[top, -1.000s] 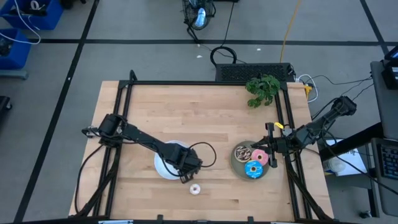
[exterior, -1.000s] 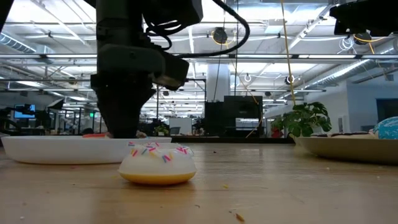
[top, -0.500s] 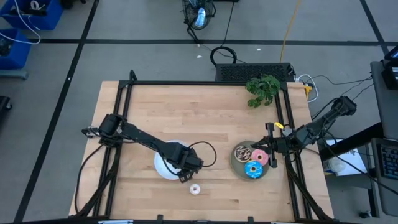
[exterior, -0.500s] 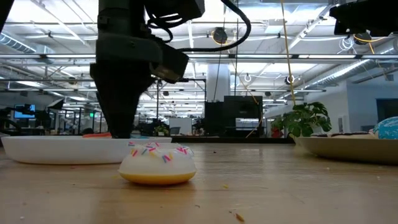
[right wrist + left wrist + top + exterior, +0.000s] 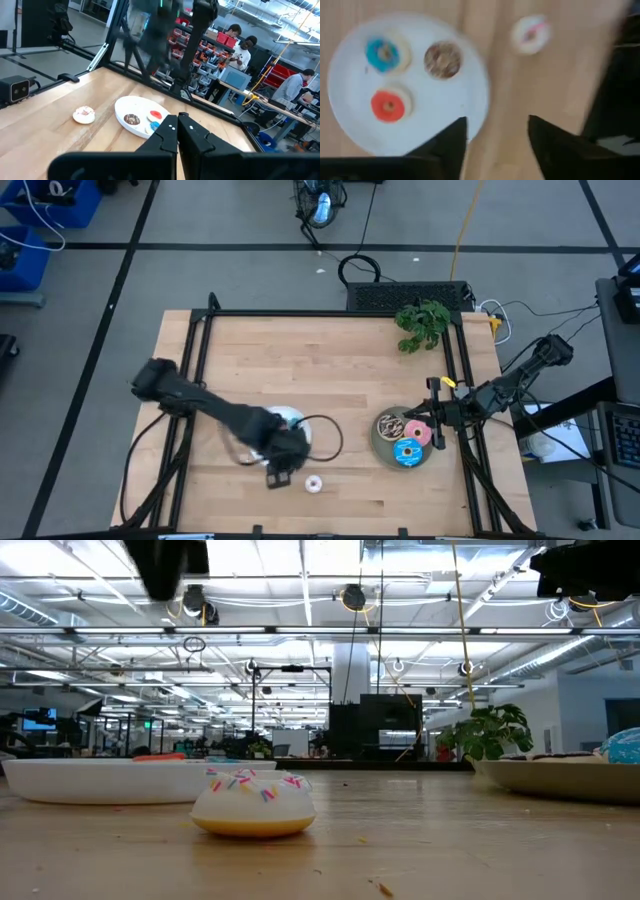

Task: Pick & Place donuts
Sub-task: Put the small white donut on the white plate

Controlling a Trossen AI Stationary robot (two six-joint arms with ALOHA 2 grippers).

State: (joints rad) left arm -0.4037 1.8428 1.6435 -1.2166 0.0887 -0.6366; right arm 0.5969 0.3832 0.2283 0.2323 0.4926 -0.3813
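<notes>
White-pink donut (image 5: 314, 484) lies just beside left end effector (image 5: 279, 477).

Three tiny donuts (image 5: 389, 105) lie flat on white; a white-pink one (image 5: 314, 484) lies alone.

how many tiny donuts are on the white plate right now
3: a blue donut, a brown donut and a red donut on the white plate. A white-pink donut lies off it.
</notes>
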